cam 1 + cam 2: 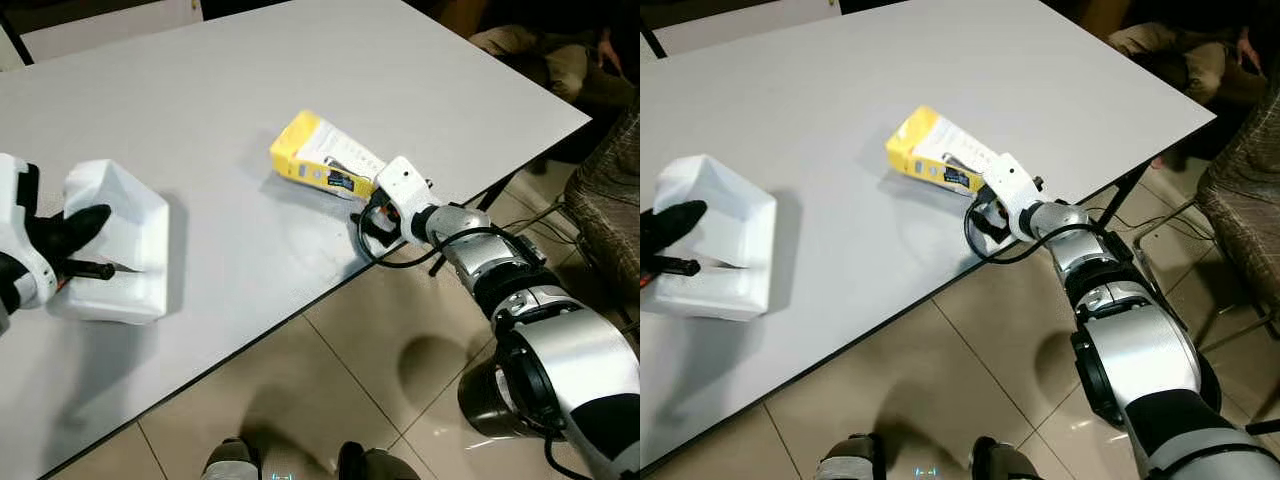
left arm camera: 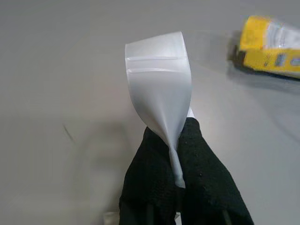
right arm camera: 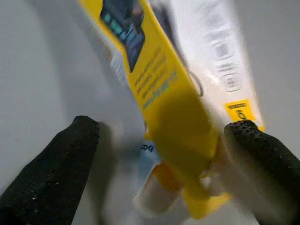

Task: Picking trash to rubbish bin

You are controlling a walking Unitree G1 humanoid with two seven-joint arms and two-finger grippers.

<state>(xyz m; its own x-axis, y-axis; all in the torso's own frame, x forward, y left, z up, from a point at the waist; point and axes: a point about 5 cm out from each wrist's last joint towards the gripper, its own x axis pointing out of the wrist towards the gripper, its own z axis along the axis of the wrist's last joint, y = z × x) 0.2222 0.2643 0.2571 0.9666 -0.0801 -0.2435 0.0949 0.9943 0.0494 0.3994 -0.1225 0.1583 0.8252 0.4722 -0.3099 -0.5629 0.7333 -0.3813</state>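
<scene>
White bench [image 1: 300, 60], seen from the head camera looking down. Tiled floor [image 1: 330, 400] beyond its near edge.

Yellow carton [image 1: 318, 152]: lies flat on its side near the bench's right-hand edge, yellow body with a white printed label panel facing up. The end nearest the bench edge points at the right claw.

Right claw [image 3: 161, 140]: reached in from off the bench edge, at the carton's near end. In the right wrist view the two black fingers [image 3: 51, 173] stand wide apart, one on each side of the carton's end, so the carton sits between them. The far-side finger lies just beside or against the carton's edge; I cannot tell if it touches. The other finger is clear of the carton, with bare bench between. Not clamped.

White foam tray [image 1: 125, 235]: held up by the left claw above the left part of the bench, well apart from the carton, open side up.

Left claw [image 2: 180, 161]: at the tray's near-left side. In the left wrist view its black fingers are pressed together on a thin white wall of the tray, which rises out from between the tips. The carton shows farther off on the bench in that same view.

The robot's feet [image 1: 290, 462] show on the floor at the lower edge of the head view.
</scene>
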